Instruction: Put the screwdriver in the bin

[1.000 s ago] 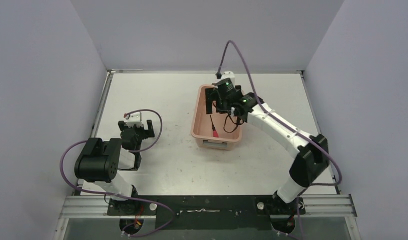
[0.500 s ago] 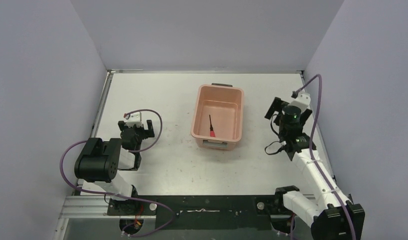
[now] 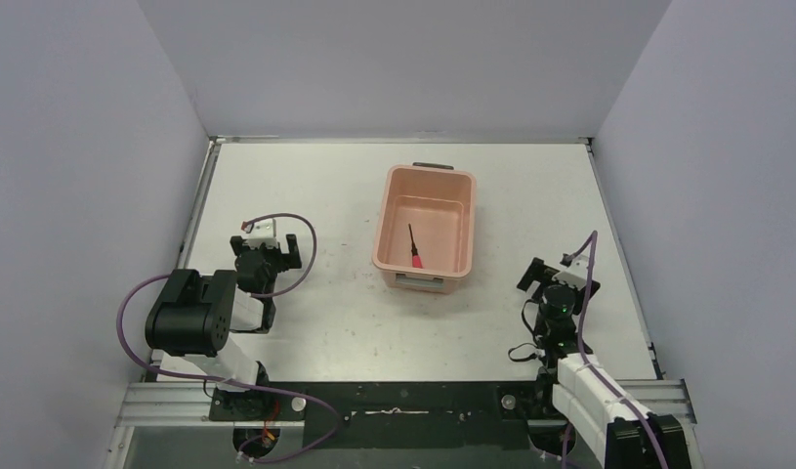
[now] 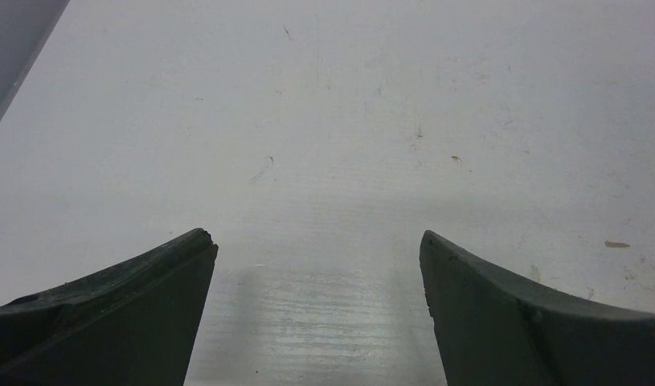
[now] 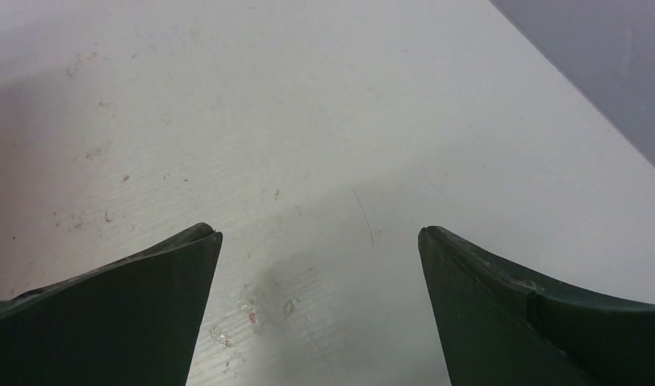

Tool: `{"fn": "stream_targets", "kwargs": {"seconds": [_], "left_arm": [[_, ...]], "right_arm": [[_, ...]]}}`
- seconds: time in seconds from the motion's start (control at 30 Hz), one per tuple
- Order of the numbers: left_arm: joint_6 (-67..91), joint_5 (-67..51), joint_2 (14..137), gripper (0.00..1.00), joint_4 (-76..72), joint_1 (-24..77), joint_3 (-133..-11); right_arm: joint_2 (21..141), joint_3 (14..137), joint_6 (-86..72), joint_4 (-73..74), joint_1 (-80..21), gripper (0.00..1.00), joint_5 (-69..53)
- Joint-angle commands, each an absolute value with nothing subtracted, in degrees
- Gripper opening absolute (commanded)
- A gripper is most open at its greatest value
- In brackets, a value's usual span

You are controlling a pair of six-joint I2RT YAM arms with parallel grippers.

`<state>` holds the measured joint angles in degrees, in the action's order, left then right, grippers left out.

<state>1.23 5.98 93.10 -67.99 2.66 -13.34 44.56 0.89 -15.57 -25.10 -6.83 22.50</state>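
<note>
The screwdriver, red handle and thin black shaft, lies on the floor of the salmon-pink bin in the middle of the table. My right gripper is open and empty, low over the table to the right of the bin near the front edge; in the right wrist view only bare table shows between its jaws. My left gripper is open and empty, low over the table left of the bin; the left wrist view shows only bare table.
Grey walls enclose the table on the left, back and right. The right wall shows close at the upper right of the right wrist view. The metal rail with both arm bases runs along the near edge.
The right arm has drawn back from over the bin to the near right side of the table and folded down. The screwdriver stays in the bin. The left arm has not moved.
</note>
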Motion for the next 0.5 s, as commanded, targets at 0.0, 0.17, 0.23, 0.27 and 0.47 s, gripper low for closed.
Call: {"fn": "stream_targets", "kwargs": {"seconds": [0.0,0.17,0.23,0.27,0.47], "left_arm": [[1.35,6.06,92.44,0.97,-69.94,2.81,-14.33],[1.32,6.11,92.37,0.97,-69.9,2.77,-14.33],[1.34,6.07,92.43,0.97,-69.9,2.81,-14.35],[1.3,6.06,92.45,0.97,-69.89,2.81,-14.33],[1.5,6.5,92.44,0.97,-69.82,2.81,-14.37]], "right_arm": [[42.83,-0.72,-13.59,-38.73,-6.73,1.0,22.97],[44.11,-0.41,-13.03,-39.46,-6.73,1.0,21.89],[45.02,-0.1,-12.8,-39.55,-6.77,1.0,21.84],[45.42,-0.1,-12.75,-39.63,-6.78,1.0,21.8],[47.01,-0.1,-12.74,-39.77,-6.84,1.0,21.84]]}}
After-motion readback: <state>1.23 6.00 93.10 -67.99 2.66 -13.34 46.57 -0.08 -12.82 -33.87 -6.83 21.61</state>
